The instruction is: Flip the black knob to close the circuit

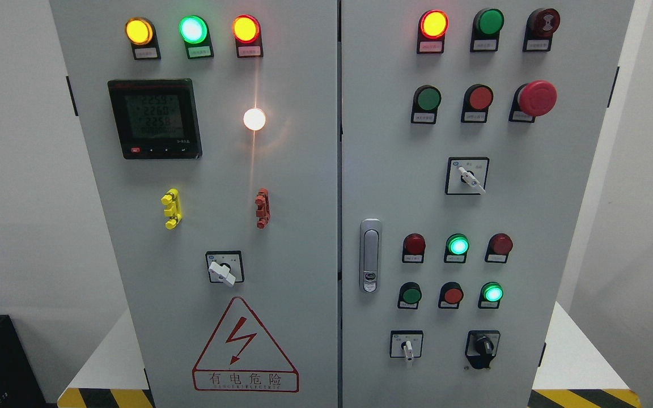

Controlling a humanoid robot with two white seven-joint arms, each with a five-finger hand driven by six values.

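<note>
A pale grey metal electrical cabinet with two doors [315, 226] fills the head view. No robot hand shows anywhere in the picture, so whether either one is spread or curled cannot be told.

The black rotary knob on a black plate [482, 345] sits at the bottom right of the right door, just to the right of a small white-handled selector switch on a square plate [407, 345]; its grip stands roughly upright.

Above it are two rows of small round lamps, two of them lit green [458, 245]. Higher up is a large red mushroom-shaped push button [536, 98].

On the left door are a black digital meter with a greenish display [155, 118], a glowing white lamp [254, 119], and a red-bordered triangular lightning warning sign [245, 345].
</note>
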